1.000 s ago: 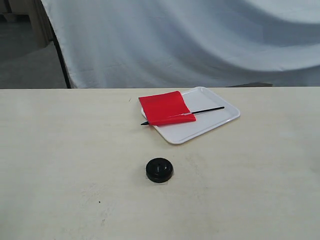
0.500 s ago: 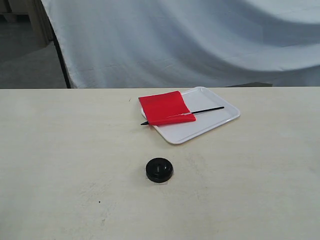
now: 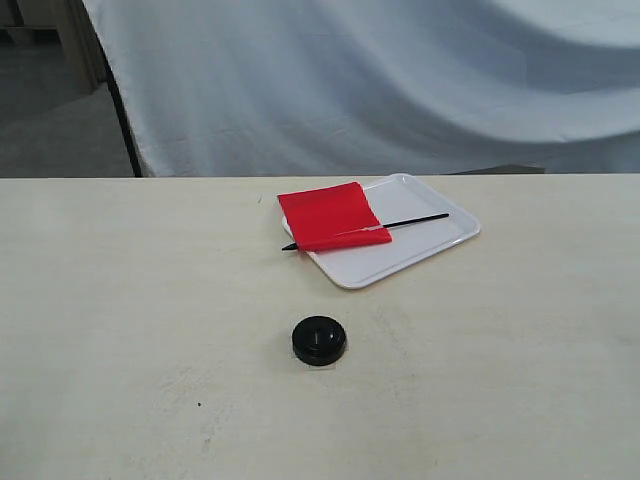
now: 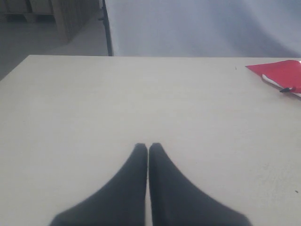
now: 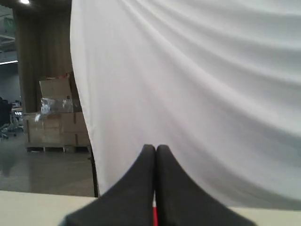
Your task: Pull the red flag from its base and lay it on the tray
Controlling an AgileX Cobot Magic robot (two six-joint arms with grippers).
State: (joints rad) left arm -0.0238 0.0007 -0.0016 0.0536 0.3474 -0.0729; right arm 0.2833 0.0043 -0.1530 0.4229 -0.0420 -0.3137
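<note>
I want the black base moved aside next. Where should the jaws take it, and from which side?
Probably grip the base across its round side wall, coming straight down from above: it lies flat, low and puck-like, apart from the tray.

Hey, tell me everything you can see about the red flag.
The red flag lies flat on the white tray, apart from the black base. Its bright red cloth covers the tray's left corner. The thin black stick runs along the cloth's near edge; one tip pokes past the rim over the table, the other rests on the tray.
</note>
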